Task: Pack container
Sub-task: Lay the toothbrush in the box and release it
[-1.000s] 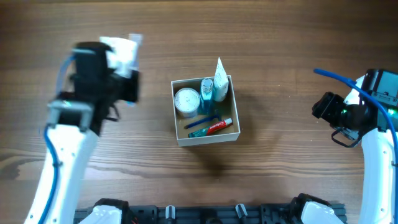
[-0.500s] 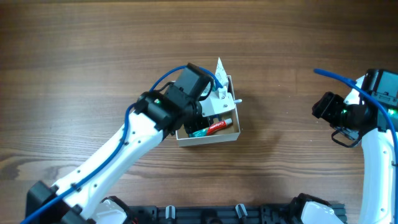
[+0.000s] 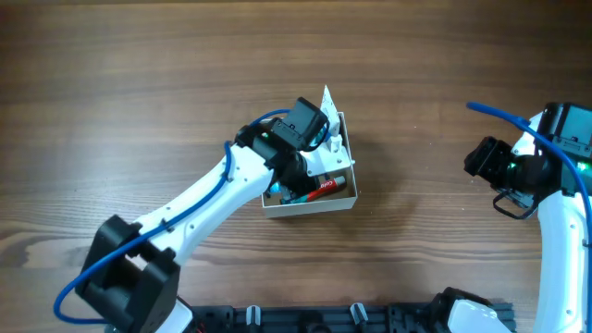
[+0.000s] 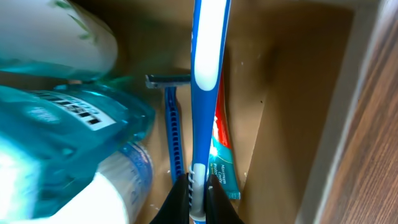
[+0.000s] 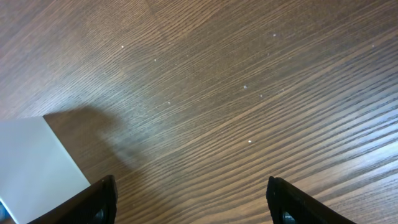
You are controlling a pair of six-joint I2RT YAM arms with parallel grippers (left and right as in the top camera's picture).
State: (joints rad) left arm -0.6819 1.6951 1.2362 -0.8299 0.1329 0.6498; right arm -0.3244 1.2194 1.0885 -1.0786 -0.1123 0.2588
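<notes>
The container (image 3: 311, 204), a square box with white walls and a tan inside (image 4: 298, 93), stands mid-table. My left gripper (image 3: 311, 174) is down inside it, shut on a blue and white toothbrush (image 4: 205, 68), as the left wrist view (image 4: 198, 194) shows. Under the toothbrush lie a blue razor (image 4: 171, 134) and a red and green toothpaste tube (image 4: 222, 158). A teal bottle (image 4: 56, 137) and a white tube (image 4: 56, 31) stand beside them. My right gripper (image 5: 193, 202) is open and empty over bare table at the far right (image 3: 488, 171).
A white tube's tip (image 3: 326, 98) sticks up over the box's far wall. The box's white outer corner (image 5: 37, 162) shows at the left of the right wrist view. Brown wood table (image 3: 444, 83) surrounds the box.
My left arm swung from the far left of the table over to the box and lowered its gripper into it. The right arm has not moved.
</notes>
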